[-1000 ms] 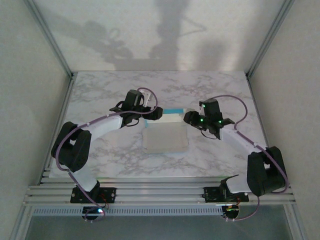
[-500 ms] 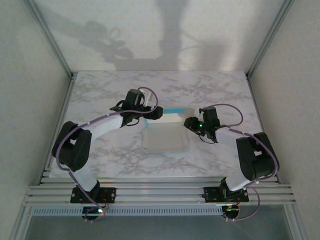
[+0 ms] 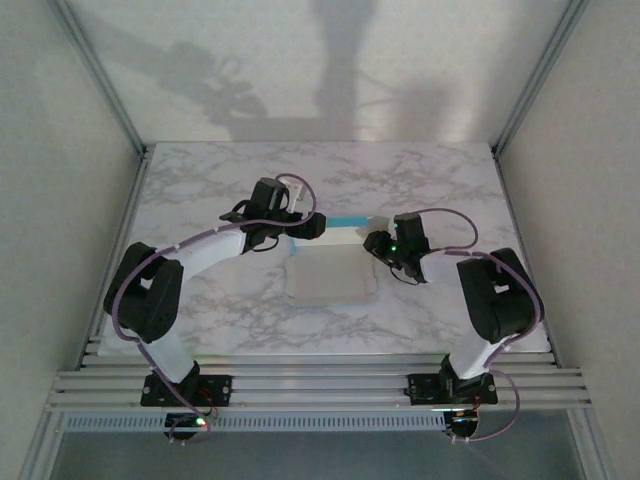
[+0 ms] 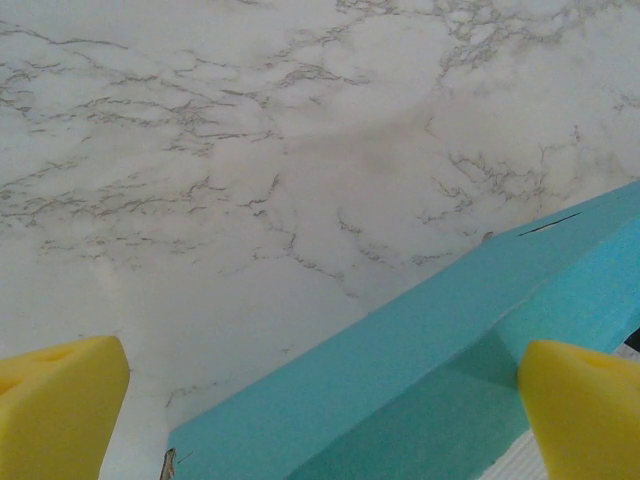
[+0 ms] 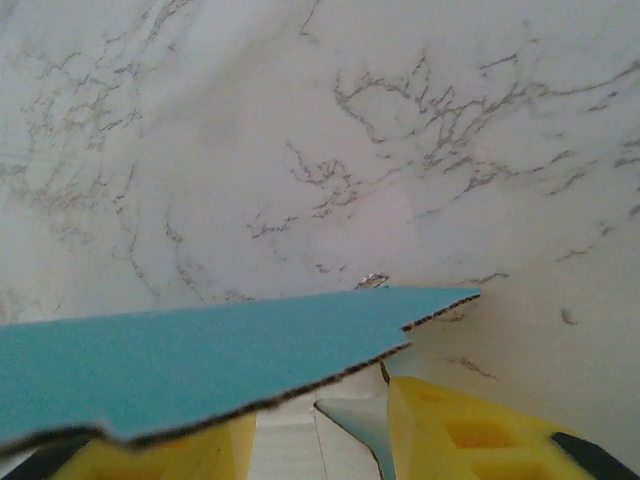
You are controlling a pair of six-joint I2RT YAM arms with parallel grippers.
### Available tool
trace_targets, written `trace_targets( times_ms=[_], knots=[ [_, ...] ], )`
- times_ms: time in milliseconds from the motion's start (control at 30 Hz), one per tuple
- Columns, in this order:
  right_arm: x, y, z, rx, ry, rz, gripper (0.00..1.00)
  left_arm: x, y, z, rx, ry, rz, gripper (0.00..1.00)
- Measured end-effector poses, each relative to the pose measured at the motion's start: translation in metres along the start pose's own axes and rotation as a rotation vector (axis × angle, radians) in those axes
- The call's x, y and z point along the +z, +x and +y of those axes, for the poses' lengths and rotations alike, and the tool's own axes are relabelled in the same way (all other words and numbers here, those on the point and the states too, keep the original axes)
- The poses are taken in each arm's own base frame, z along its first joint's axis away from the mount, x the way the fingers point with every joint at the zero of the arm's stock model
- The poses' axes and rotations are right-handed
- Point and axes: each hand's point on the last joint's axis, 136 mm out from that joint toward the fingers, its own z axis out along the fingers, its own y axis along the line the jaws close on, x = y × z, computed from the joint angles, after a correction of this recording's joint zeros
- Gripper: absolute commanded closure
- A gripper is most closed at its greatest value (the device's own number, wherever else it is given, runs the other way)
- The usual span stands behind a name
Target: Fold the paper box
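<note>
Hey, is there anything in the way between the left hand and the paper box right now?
Nothing visible stands in the way. The left hand is open, and its yellow pads sit on either side of the turquoise flap of the paper box. Past the flap there is bare marble table.

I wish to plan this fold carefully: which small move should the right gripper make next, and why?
Probably the right gripper should tip the side flap of the thin off-white and turquoise cardboard box inward: its wrist view shows that flap raised across the yellow fingers, and the left gripper stands open astride the far flap.
</note>
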Motion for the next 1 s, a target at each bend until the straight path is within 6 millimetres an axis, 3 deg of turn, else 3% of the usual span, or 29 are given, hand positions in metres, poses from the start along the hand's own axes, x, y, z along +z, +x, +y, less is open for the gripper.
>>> trace_targets(
  times_ms=[500, 1000],
  knots=[
    [0.013, -0.005, -0.005, 0.023, 0.059, -0.049, 0.62, 0.000, 0.000, 0.000, 0.000, 0.001, 0.000, 0.01],
    [0.016, -0.005, 0.019, -0.018, -0.086, -0.084, 0.62, 0.000, 0.001, -0.003, 0.000, 0.017, 0.006, 0.01]
  ],
)
